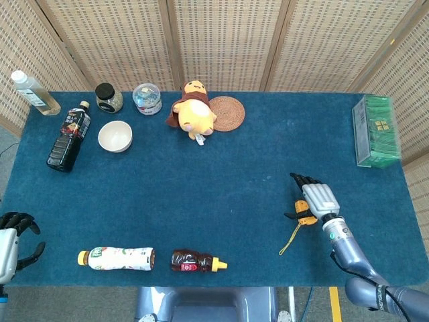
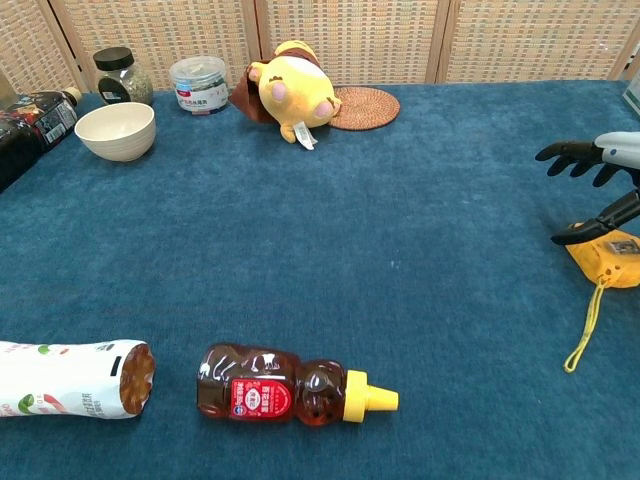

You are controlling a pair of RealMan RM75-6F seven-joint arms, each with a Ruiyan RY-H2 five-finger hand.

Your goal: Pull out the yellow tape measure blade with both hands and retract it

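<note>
The yellow tape measure (image 1: 304, 215) (image 2: 610, 256) lies on the blue tablecloth at the right, and its yellow cord (image 1: 289, 241) (image 2: 583, 331) trails toward the front edge. No blade shows pulled out. My right hand (image 1: 318, 199) (image 2: 603, 172) hovers just behind and above it with fingers spread and nothing in them. The thumb (image 2: 592, 228) hangs close over the case. My left hand (image 1: 9, 242) sits at the near left corner off the table edge, holding nothing, far from the tape measure. The chest view does not show it.
A honey bear bottle (image 1: 194, 261) (image 2: 285, 386) and a lying white bottle (image 1: 117, 257) are near the front edge. A bowl (image 1: 114, 136), jars, a dark bottle (image 1: 68, 136), a plush toy (image 1: 194, 113) and a coaster line the back. A green box (image 1: 375, 130) stands far right.
</note>
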